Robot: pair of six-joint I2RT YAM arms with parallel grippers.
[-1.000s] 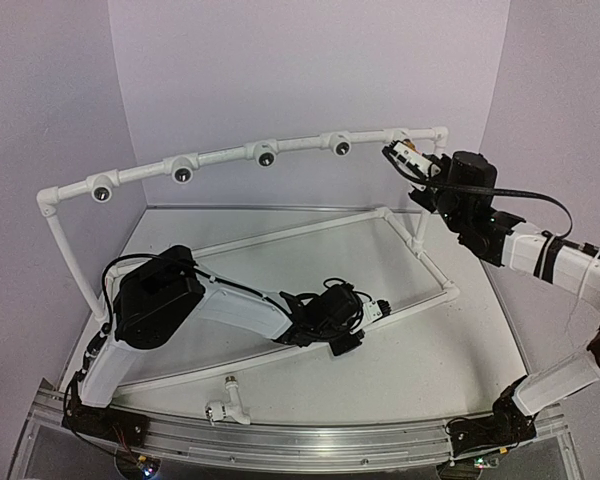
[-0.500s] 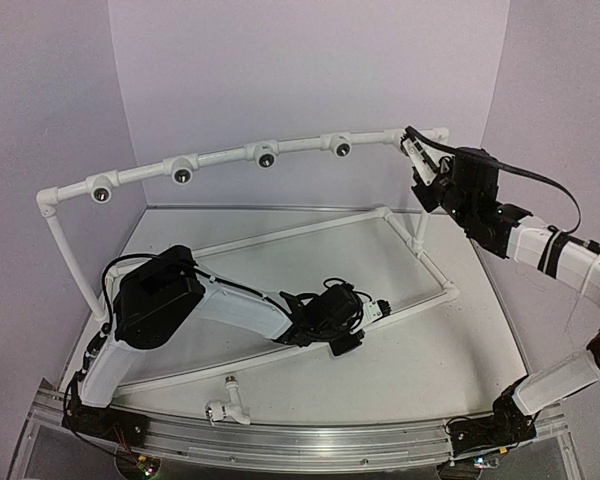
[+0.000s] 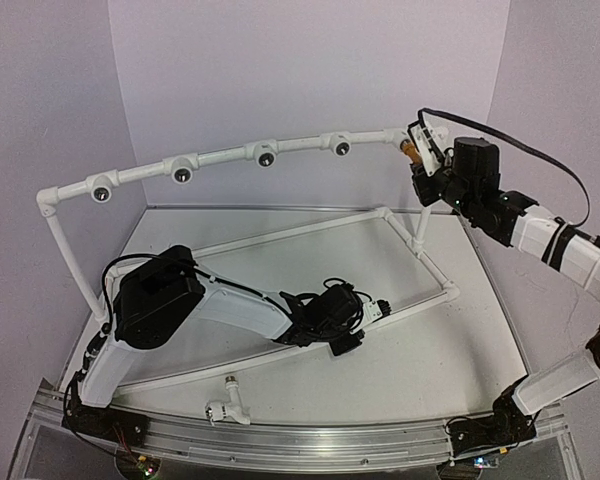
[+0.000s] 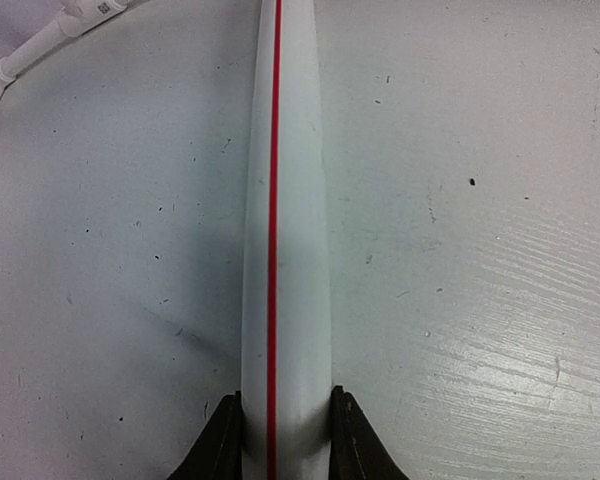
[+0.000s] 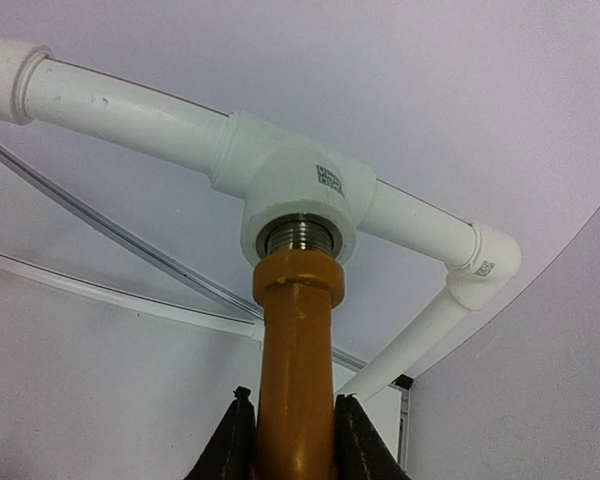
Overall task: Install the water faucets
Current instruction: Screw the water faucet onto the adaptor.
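- Right wrist view: the right gripper (image 5: 293, 428) pinches an orange faucet (image 5: 295, 360) at the bottom centre of the frame, one dark finger on each side of its stem.
- The faucet stands upright, its collar just under the mouth of a white fitting (image 5: 292, 190) on the pipe frame (image 3: 220, 157).
- A metal threaded ring (image 5: 298, 237) shows in that mouth, between collar and fitting; how deep it goes in cannot be told.
- Top view: this fitting is at the upper right end of the frame's top bar, and the right arm reaches up to it from the right edge.
- Along the same bar, to the left, four round sockets (image 3: 266, 158) show dark.
- Left wrist view: the left gripper (image 4: 285, 440) is closed on a white pipe (image 4: 285, 200) with a red stripe, which lies on the table (image 4: 480, 200).
- A white faucet (image 3: 228, 405) lies on the table at the bottom centre of the top view, just above the metal rail (image 3: 310, 445) and apart from both grippers.
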